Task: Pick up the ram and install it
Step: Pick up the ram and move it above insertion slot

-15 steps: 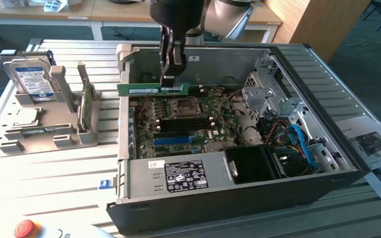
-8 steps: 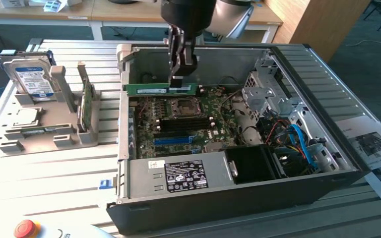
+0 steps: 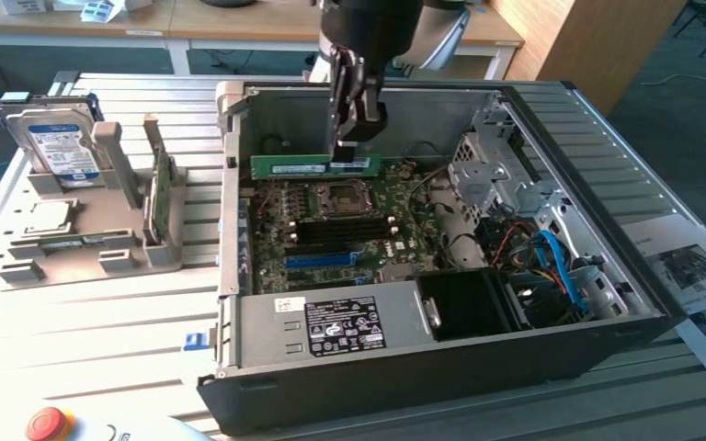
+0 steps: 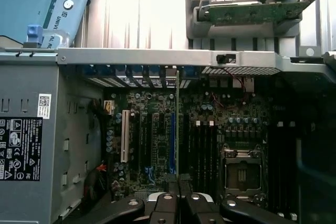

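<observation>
Inside the open computer case (image 3: 236,184), my gripper (image 3: 353,156) is shut on the ram (image 3: 310,166). The ram is a slim green stick, held level by its top edge above the middle part of the motherboard (image 3: 390,197). It hangs on the near side of the CPU socket (image 3: 335,199) and clear of the black memory slots (image 3: 343,234). In the wrist view the ram (image 4: 177,124) shows edge-on as a thin line running out from between my fingertips (image 4: 167,199). It lies between the blue slot (image 4: 171,140) and the black memory slots (image 4: 202,150).
A grey stand (image 3: 84,248) on the exterior view's left holds a hard drive (image 3: 59,147), an upright green card (image 3: 157,193) and a CPU chip (image 3: 40,218). The power supply (image 3: 328,326) and drive cage (image 3: 500,175) crowd the case. A red stop button (image 3: 49,423) sits at the front.
</observation>
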`<action>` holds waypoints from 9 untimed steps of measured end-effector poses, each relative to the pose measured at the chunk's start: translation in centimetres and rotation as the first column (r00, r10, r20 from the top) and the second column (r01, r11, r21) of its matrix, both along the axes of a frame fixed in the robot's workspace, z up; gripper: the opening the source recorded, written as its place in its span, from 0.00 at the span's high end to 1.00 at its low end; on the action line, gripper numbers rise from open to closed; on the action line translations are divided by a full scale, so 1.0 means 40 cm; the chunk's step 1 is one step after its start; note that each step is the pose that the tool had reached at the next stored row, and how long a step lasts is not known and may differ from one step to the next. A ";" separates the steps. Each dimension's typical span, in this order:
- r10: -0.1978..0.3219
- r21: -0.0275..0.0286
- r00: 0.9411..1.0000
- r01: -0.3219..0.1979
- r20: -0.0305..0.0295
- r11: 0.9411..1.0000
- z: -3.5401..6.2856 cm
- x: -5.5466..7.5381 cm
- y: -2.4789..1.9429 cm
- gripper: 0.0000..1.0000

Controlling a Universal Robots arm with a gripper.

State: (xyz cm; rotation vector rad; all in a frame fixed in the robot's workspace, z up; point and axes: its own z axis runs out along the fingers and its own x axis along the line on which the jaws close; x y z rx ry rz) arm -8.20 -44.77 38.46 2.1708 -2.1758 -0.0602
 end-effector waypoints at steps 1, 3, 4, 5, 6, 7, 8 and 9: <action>0.000 0.000 1.000 0.000 0.000 1.000 0.000 0.006 0.000 0.88; 0.000 0.000 1.000 0.000 0.000 1.000 0.000 0.016 -0.001 0.88; 0.000 0.000 1.000 0.000 -0.001 1.000 0.000 0.021 -0.001 0.88; 0.000 0.000 1.000 0.000 -0.001 1.000 0.000 0.026 -0.001 0.88; 0.000 0.000 1.000 0.000 -0.001 1.000 0.000 0.031 -0.002 0.88; 0.000 0.000 1.000 0.000 -0.001 1.000 0.000 0.037 -0.002 0.88; 0.000 0.000 1.000 0.000 -0.001 1.000 0.000 0.042 -0.002 0.88; 0.000 0.000 1.000 0.000 -0.001 1.000 0.000 0.047 -0.003 0.88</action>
